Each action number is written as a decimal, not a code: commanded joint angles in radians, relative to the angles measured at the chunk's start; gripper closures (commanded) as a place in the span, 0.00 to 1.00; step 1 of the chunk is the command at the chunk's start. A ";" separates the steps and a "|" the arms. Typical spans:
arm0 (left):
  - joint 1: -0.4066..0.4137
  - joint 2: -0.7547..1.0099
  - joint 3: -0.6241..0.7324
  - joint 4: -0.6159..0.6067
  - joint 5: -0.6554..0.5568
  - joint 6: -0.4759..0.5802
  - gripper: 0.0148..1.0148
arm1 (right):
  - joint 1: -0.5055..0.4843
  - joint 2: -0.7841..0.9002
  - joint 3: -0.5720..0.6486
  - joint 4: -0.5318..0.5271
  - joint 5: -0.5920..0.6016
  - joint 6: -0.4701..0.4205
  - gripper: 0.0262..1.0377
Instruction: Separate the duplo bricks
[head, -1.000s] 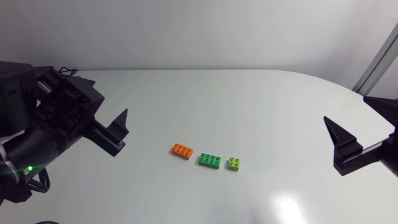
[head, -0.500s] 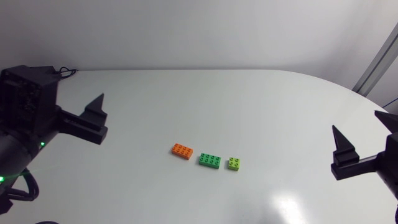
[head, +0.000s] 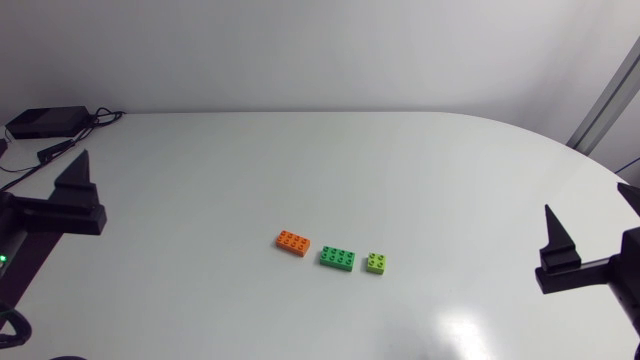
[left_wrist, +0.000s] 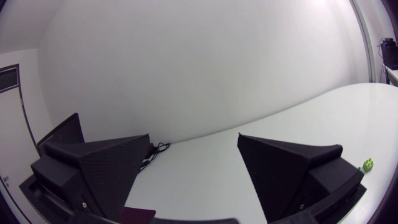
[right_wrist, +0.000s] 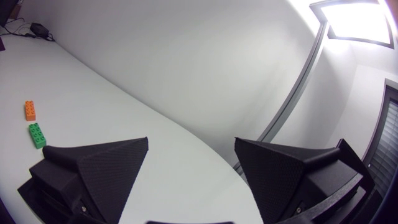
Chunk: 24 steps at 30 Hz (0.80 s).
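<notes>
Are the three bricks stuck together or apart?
Apart. The orange brick, green brick and lime brick lie in a row, with bare table showing between them.

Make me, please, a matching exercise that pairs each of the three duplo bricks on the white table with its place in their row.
Things:
1. orange rectangular plastic brick
2. dark green rectangular plastic brick
3. small lime-green square plastic brick

Places:
A. middle of the row
B. end toward the right gripper
C. end toward the left gripper

Pairs: 1-C, 2-A, 3-B.
</notes>
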 joint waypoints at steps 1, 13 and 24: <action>0.025 -0.026 -0.053 0.019 -0.006 -0.012 0.03 | 0.030 -0.034 -0.050 0.023 0.030 -0.016 0.03; 0.158 -0.147 -0.203 0.144 -0.001 -0.115 0.03 | 0.105 -0.086 -0.148 0.094 0.164 -0.022 0.03; 0.237 -0.228 -0.335 0.248 0.076 -0.135 0.03 | 0.179 -0.083 -0.182 0.099 0.139 0.029 0.03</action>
